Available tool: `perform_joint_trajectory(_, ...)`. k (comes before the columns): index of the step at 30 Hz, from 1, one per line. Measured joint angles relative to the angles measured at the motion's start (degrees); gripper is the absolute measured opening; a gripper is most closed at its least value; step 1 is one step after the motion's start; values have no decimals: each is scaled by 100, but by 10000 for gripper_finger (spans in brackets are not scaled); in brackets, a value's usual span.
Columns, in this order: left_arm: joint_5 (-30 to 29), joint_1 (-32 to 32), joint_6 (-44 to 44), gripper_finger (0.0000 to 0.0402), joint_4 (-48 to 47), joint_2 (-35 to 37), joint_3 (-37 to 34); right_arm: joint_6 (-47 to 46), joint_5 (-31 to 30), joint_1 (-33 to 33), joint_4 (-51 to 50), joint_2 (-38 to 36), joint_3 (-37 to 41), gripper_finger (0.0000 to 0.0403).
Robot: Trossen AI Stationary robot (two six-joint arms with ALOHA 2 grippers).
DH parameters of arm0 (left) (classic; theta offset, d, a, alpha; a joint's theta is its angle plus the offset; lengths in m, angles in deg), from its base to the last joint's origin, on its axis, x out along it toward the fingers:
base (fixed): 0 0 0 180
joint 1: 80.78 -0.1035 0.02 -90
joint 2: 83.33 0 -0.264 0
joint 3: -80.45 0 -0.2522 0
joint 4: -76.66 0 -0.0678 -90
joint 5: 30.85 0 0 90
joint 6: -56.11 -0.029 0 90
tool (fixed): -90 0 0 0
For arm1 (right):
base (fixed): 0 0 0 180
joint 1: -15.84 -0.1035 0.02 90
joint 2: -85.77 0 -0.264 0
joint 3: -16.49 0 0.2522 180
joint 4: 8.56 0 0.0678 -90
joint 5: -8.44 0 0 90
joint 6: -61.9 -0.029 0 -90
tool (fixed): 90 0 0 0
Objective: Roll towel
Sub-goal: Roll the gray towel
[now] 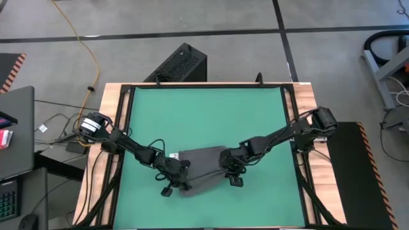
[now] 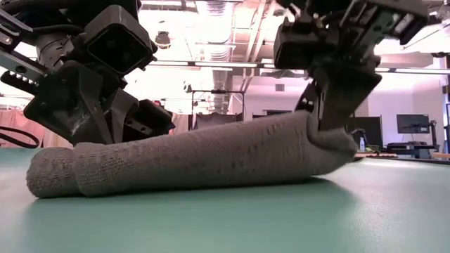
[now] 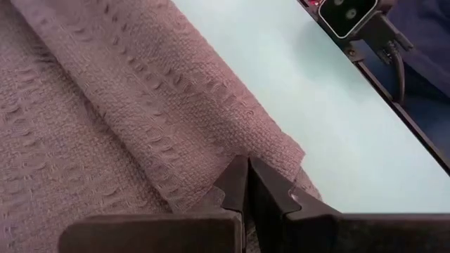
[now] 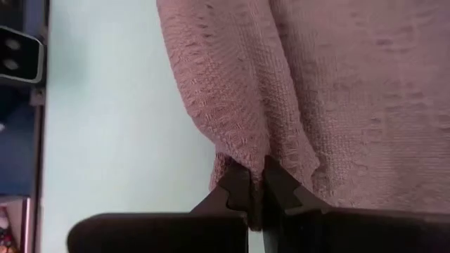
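The towel (image 1: 204, 167) lies on the near half of the green desk (image 1: 204, 115), between the two arms, and its near part is already turned over into a thick fold, which the low view shows as a long soft roll. It looks light, limp and a little rough, so it should bend easily but may loosen when nobody holds it; the best places to take it seem to be the two ends of the rolled edge. The left gripper (image 3: 246, 184) has its fingers closed on the cloth at one end, and the right gripper (image 4: 254, 188) pinches the other end in the same way. The white label is plain to see, but the arms cover both ends in the high view.
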Motion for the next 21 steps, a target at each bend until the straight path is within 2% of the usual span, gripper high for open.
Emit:
perform_joint_trajectory(10,-225,16,294,0,373,0,9,-233,8,182,-397,-202,-4,21)
perform_joint_trajectory(13,-721,166,4,0,725,26,7,-240,0,240,-506,-184,-4,21)
perform_joint_trajectory(16,-1224,285,-608,0,651,237,36,-222,-31,227,-611,-184,-4,21)
perform_joint_trajectory(21,-2547,384,-1589,0,437,471,156,-199,-22,223,-711,-184,-4,21)
